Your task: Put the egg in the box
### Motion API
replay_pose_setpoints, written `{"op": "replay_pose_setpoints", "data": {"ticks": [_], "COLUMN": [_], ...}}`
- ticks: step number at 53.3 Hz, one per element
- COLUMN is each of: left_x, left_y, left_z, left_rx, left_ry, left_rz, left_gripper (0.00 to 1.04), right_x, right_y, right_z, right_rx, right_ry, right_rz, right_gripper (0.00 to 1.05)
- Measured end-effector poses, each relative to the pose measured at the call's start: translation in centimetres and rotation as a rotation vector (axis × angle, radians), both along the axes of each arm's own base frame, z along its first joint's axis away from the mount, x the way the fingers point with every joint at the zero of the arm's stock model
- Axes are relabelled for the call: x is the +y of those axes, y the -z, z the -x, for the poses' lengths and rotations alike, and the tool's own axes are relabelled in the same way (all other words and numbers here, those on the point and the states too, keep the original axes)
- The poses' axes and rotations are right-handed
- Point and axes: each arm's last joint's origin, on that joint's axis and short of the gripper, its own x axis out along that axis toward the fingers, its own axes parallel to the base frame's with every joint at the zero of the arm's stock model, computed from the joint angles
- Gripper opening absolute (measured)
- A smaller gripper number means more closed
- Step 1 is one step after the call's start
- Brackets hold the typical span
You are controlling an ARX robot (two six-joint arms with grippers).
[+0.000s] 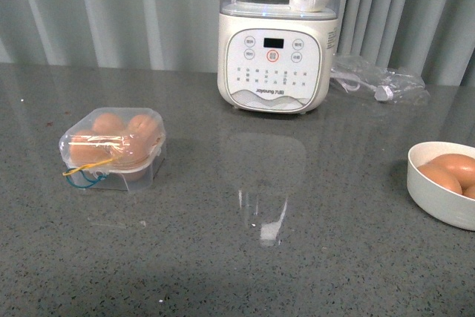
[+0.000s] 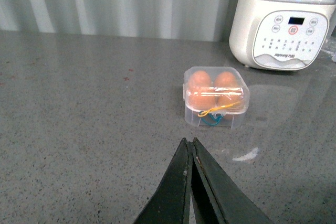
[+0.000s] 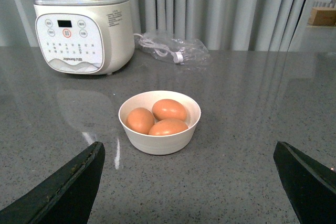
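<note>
Here the box (image 1: pixel 113 148) sits lidded (eggs blurred inside), left end effector (image 2: pixel 191 148) together, right (image 3: pixel 189 156) apart.

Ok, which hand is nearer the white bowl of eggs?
Right. The right hand is open facing the white bowl; the left hand is shut, facing the box instead.

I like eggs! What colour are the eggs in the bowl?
Orange-brown eggs, in a white bowl; the right wrist view shows them best.

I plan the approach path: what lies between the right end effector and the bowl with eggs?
In the right wrist view, only bare grey countertop lies between the open right end effector and the white bowl holding three brown eggs.
</note>
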Motion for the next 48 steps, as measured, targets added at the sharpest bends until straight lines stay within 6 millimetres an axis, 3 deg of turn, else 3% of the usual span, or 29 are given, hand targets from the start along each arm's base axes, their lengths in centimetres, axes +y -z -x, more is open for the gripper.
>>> {"op": "replay_pose_setpoints", "data": {"ticks": [12, 27, 40, 48], "left_x": [0.0, 0.0, 0.0, 0.0], "left_y": [0.04, 0.05, 0.05, 0.05], "left_z": [0.0, 0.0, 0.0, 0.0], "left_rx": [0.004, 0.005, 0.005, 0.005], "left_ry": [0.0, 0.0, 0.0, 0.0], "left_rz": [0.001, 0.001, 0.0, 0.0], "left_gripper": [0.05, 0.5, 0.98, 0.98], "right_x": [0.0, 0.0, 0.0, 0.0], "right_y": [0.0, 0.0, 0.0, 0.0], "right_z": [0.0, 0.0, 0.0, 0.0], "right_rx": [0.0, 0.0, 0.0, 0.0], "right_ry": [0.0, 0.0, 0.0, 0.0], "right_rz": [0.0, 0.0, 0.0, 0.0], "right_gripper": [0.97, 0.97, 0.97, 0.97]}}
